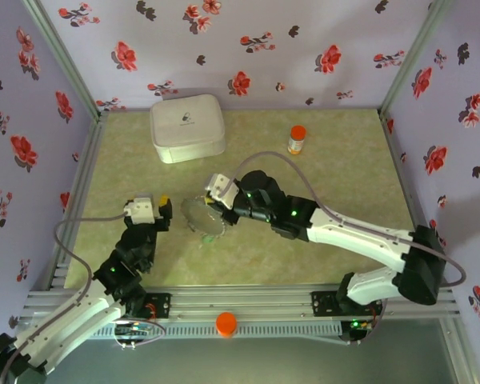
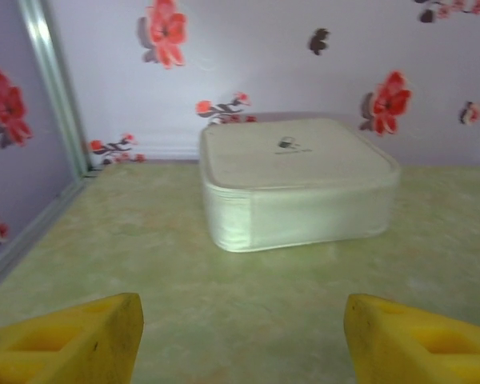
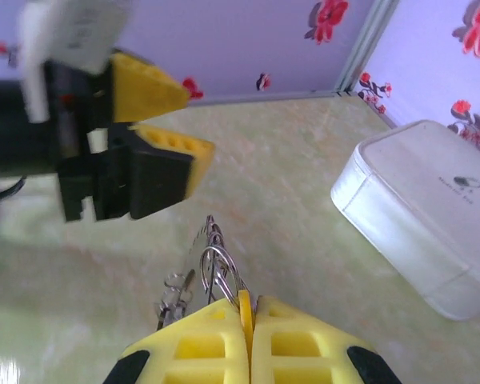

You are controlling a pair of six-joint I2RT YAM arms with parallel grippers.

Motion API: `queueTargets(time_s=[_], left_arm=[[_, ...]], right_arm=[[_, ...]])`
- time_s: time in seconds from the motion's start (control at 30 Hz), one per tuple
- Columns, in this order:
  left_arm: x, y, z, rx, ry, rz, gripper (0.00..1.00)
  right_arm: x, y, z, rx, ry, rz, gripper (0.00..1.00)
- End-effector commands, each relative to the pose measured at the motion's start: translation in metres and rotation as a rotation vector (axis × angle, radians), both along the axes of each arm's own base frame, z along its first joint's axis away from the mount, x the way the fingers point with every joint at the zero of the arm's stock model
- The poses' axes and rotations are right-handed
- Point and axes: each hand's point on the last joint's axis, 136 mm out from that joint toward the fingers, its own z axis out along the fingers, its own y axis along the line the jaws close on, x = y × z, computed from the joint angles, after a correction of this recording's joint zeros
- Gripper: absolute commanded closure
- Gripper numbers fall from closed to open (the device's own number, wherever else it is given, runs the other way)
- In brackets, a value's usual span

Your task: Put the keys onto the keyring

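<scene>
Two tools meet over the middle of the worktop (image 1: 328, 160). The right tool (image 3: 248, 320) is clenched on a thin yellow tab, by my reading the yellow key (image 3: 245, 306). The keyring (image 1: 202, 216) stands edge-on just ahead of its tips. The left tool (image 1: 166, 208) sits released, jaws wide, just left of that ring. So the ring lies between them, its free rim nearer the left arm.

Yellow right tool (image 3: 250, 308), white case (image 3: 416, 208), floral walls (image 1: 248, 48)
</scene>
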Motion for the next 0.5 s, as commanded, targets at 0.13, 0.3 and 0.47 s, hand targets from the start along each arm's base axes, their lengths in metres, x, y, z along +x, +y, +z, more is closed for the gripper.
queueTargets(time_s=[0.13,0.3,0.47], left_arm=[[-0.001,0.023,0.002,-0.048,0.021,0.123,0.33],[0.003,0.016,-0.009,-0.054,0.055,0.106,0.33],[0.008,0.009,-0.019,-0.04,0.09,0.08,0.31]], right_arm=[[0.043,-0.028,-0.08,-0.054,0.213,-0.207,1.0],[0.044,-0.071,-0.144,-0.316,0.205,-0.283,1.0],[0.044,-0.113,-0.178,-0.5,0.21,-0.333,1.0]])
